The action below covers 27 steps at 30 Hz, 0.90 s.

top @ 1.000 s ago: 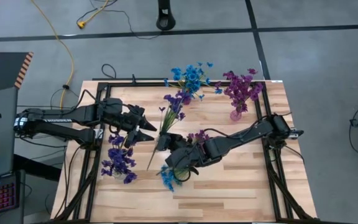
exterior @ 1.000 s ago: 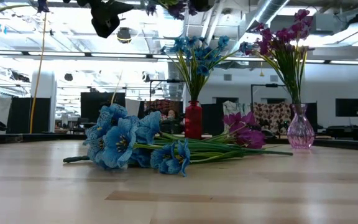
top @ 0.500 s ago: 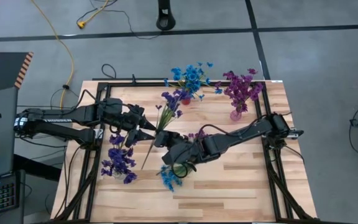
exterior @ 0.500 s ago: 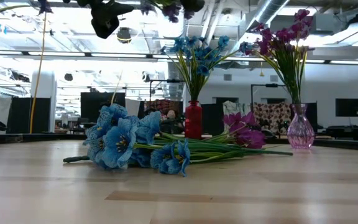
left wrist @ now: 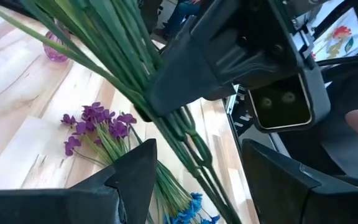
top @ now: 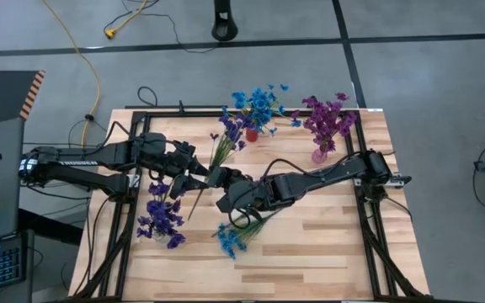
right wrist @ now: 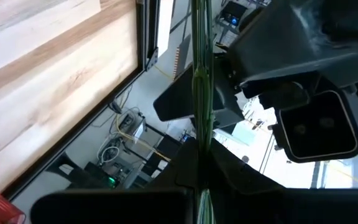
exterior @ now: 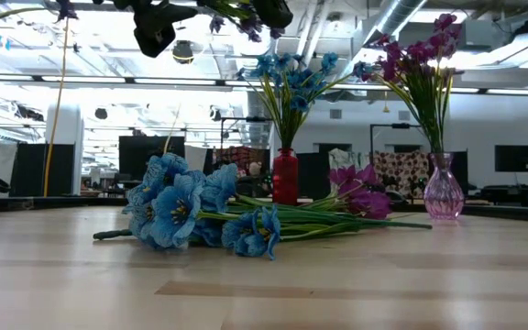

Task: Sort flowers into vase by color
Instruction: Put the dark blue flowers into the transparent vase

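Right pincer [top: 215,178] is hanging above the middle of the bench [top: 327,252], clamped on the green stems of a dark violet bunch [top: 230,130]; its wrist view is showing both fingers pressed together on those stems [right wrist: 201,81]. That bunch is slanting across the bench, blossoms toward the far edge near the red vase [exterior: 285,176], stem ends pointing toward the near left. Left pincer [top: 194,174] is sitting just beside the right one, on the same stems. Its fingers [left wrist: 129,180] are standing wide apart, with the stems [left wrist: 185,134] passing between them and not squeezed.

On the bench below, a loose pile is lying: blue flowers [exterior: 181,213] at the near end and magenta ones [exterior: 356,191] at the far end, stems overlapping. From above, the blue heads [top: 227,240] are showing just in front of the right arm.

Blue flowers [top: 259,103] are standing upright in the red vase at the far edge. Magenta flowers [top: 327,118] are filling the pink glass vase [exterior: 443,191] near the far right corner. More dark violet flowers [top: 162,217] are standing at the near left, below the left arm; their vase is hidden by the blossoms.
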Motion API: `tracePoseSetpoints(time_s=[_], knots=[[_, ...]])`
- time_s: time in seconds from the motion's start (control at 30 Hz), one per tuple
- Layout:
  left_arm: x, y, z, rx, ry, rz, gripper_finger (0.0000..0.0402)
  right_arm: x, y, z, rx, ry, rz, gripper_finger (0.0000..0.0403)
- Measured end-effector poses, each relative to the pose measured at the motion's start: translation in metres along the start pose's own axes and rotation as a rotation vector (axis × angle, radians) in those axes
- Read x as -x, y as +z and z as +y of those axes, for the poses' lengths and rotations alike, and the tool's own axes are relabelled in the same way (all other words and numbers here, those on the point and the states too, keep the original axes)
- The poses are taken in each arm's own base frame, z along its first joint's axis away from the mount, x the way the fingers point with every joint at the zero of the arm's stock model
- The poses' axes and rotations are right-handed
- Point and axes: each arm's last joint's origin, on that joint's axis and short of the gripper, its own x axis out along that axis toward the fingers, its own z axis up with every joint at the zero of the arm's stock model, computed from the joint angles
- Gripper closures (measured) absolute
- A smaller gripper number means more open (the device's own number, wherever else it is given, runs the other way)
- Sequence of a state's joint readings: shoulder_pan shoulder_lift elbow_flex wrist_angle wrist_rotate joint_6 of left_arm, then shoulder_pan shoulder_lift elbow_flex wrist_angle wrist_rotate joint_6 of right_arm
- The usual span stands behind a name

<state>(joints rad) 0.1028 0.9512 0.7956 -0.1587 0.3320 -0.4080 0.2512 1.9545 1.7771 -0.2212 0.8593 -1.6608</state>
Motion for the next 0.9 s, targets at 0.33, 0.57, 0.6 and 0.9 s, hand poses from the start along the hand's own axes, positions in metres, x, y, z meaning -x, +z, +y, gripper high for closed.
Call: tracePoseSetpoints(time_s=[0.33, 0.57, 0.6, 0.9], knots=[[0.0000, 0.0003, 0.0006, 0.000, 0.021, -0.009, 0.0207, 0.0035, 0.0042, -0.0003, 0.001, -0.006, -0.041, 0.0356], [0.0001, 0.0004, 0.0005, -0.001, 0.020, -0.011, 0.0278, 0.0032, 0.0039, -0.0002, 0.002, -0.005, -0.040, 0.0356], [0.0000, 0.0004, 0.0004, -0.001, 0.019, -0.010, 0.0287, 0.0032, 0.0039, -0.0002, 0.003, -0.005, -0.040, 0.0356], [0.0001, 0.0002, 0.0004, 0.001, 0.019, -0.009, 0.0343, 0.0033, 0.0040, -0.0001, 0.006, -0.004, -0.040, 0.0348]])
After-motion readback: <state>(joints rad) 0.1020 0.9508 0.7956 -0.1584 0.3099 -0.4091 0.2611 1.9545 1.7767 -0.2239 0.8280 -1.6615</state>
